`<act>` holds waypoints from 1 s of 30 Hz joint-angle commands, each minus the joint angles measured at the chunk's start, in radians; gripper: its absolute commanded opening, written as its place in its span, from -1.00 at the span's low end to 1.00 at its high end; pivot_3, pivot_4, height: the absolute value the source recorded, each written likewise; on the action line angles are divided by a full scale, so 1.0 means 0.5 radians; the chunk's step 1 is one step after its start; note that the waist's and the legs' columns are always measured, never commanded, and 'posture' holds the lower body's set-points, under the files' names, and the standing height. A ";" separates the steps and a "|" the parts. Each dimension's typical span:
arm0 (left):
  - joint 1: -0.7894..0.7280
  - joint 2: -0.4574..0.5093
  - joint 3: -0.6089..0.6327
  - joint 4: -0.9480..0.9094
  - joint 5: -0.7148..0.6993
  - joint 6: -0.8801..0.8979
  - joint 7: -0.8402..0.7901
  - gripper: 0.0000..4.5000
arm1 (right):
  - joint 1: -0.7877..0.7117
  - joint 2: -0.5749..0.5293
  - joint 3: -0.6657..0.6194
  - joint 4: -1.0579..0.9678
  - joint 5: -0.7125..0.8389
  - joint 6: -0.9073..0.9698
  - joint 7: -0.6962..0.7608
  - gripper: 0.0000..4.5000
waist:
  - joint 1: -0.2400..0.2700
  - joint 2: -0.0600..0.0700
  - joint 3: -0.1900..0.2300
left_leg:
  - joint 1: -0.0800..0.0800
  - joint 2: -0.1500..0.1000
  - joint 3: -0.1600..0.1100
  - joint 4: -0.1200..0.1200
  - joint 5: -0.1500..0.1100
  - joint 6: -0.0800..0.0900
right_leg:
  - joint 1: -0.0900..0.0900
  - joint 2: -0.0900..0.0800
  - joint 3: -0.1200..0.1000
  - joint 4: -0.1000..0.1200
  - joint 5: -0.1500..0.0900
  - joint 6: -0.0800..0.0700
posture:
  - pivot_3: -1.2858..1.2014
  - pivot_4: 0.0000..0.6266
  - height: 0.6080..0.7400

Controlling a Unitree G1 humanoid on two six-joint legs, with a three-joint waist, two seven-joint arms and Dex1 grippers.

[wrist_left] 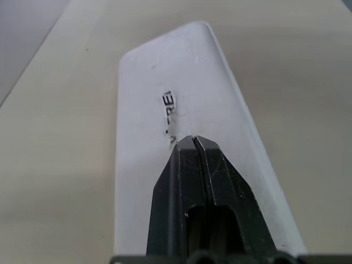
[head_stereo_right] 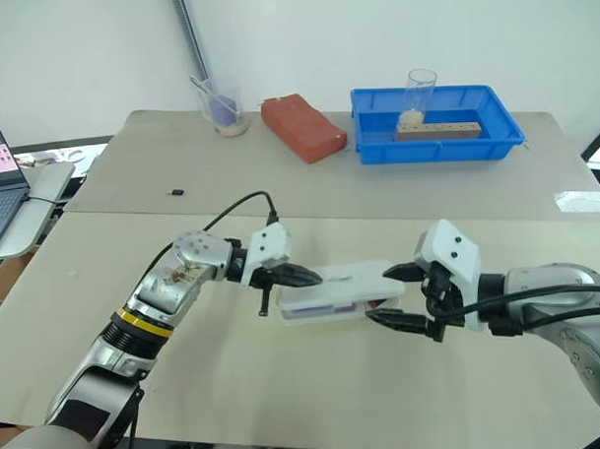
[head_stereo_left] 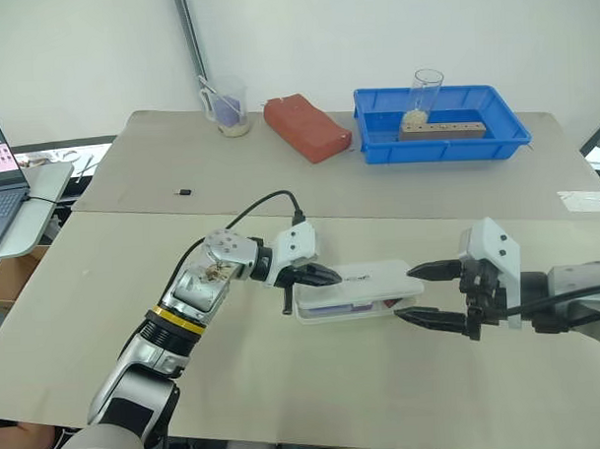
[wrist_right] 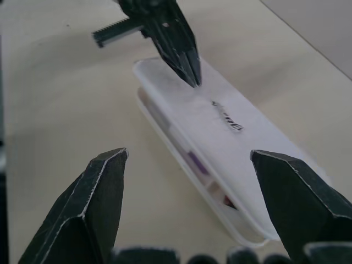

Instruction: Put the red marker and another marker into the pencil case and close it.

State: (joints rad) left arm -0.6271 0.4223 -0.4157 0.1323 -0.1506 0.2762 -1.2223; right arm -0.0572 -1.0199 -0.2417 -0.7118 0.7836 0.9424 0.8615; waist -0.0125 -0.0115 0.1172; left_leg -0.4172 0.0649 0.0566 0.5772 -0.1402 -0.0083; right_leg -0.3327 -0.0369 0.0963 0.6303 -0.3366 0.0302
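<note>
Pencil case (head_stereo_left: 357, 290), mid-table, lid lowered, purple and red glimpsed inside. Light, stiff, slick plastic; best pressed on lid top. Left gripper (head_stereo_left: 333, 276) pressed together upon lid; right gripper (head_stereo_left: 419, 293) spread wide at far end.

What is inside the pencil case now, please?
Through the gap under the lid of the pencil case, a purple piece and a red piece show. The lid covers the rest, so whole markers cannot be made out.
</note>
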 commanded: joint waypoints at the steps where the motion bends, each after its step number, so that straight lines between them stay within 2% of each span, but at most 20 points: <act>1: -0.016 -0.020 -0.122 0.116 0.143 -0.207 -0.032 -0.99 | 0.035 0.013 -0.003 -0.069 -0.027 -0.039 -0.058 0.76 | 0.000 0.000 0.000 | 0.000 0.000 0.000 0.000 0.000 0.000 | 0.000 0.000 0.000 0.000 0.000 0.000 | 0.03 -0.52 1.00; 6: -0.045 -0.044 -0.250 0.343 0.362 -0.500 0.001 -0.99 | 0.047 0.033 0.051 -0.053 -0.080 -0.092 -0.091 0.76 | 0.010 -0.001 -0.001 | 0.000 0.000 0.000 0.002 0.000 0.000 | 0.002 -0.001 -0.001 -0.001 0.000 0.000 | 0.03 -0.52 1.00; 11: -0.043 -0.036 -0.092 0.248 0.251 -0.463 0.041 -0.99 | 0.041 0.028 0.068 0.013 -0.146 -0.150 -0.072 0.76 | 0.000 -0.001 -0.003 | 0.002 0.000 0.000 0.002 0.000 0.000 | 0.003 -0.001 -0.001 0.000 0.000 0.000 | 0.03 -0.52 1.00; 14: -0.005 0.059 0.196 -0.069 -0.004 -0.153 0.080 -0.64 | 0.036 -0.030 0.040 0.140 -0.230 -0.234 0.005 0.76 | -0.015 -0.001 -0.002 | 0.000 0.000 0.000 0.001 0.000 0.000 | 0.000 0.000 0.000 0.001 0.000 0.000 | 0.03 -0.52 1.00; 18: 0.118 0.239 0.543 -0.501 -0.291 0.183 0.156 0.22 | -0.012 -0.087 0.093 0.344 -0.368 -0.390 0.119 0.76 | -0.014 0.000 -0.002 | -0.002 0.002 -0.001 0.001 0.000 0.000 | -0.002 0.002 0.000 0.002 0.000 0.000 | 0.03 -0.52 1.00; 21: 0.201 0.389 0.691 -0.697 -0.368 0.335 0.202 0.89 | -0.059 -0.102 0.164 0.502 -0.485 -0.520 0.193 0.76 | -0.011 0.000 -0.002 | 0.003 0.002 0.001 0.000 0.000 0.000 | 0.001 0.001 0.000 0.001 -0.003 0.004 | 0.03 -0.52 1.00; 22: 0.245 0.454 0.749 -0.752 -0.391 0.380 0.215 0.98 | -0.089 -0.099 0.176 0.564 -0.514 -0.554 0.211 0.76 | -0.008 0.000 -0.002 | 0.004 0.002 0.001 0.000 0.000 0.000 | 0.002 0.001 0.000 0.001 -0.003 0.005 | 0.03 -0.52 1.00; 25: 0.383 0.623 0.875 -0.844 -0.395 0.448 0.261 0.98 | -0.174 -0.089 0.196 0.721 -0.579 -0.632 0.246 0.76 | -0.006 0.000 -0.001 | 0.005 0.003 0.002 0.000 0.000 0.000 | 0.002 0.001 0.000 0.001 -0.002 0.004 | 0.03 -0.52 1.00; 30: 0.537 0.697 0.924 -0.816 -0.262 0.362 0.442 0.98 | -0.264 -0.039 0.201 0.872 -0.647 -0.688 0.231 0.76 | 0.005 0.001 -0.001 | 0.006 0.002 0.004 0.000 0.000 0.000 | -0.003 -0.004 -0.001 0.000 0.000 0.000 | 0.03 -0.52 1.00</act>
State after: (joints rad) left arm -0.3580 0.7580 0.0196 -0.2536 -0.2971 0.4838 -1.0283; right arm -0.1674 -1.0438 -0.1239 -0.2825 0.4710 0.6259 0.9804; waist -0.0101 -0.0112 0.1167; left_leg -0.4143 0.0658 0.0588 0.5771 -0.1404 -0.0084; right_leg -0.3343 -0.0390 0.0957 0.6299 -0.3368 0.0300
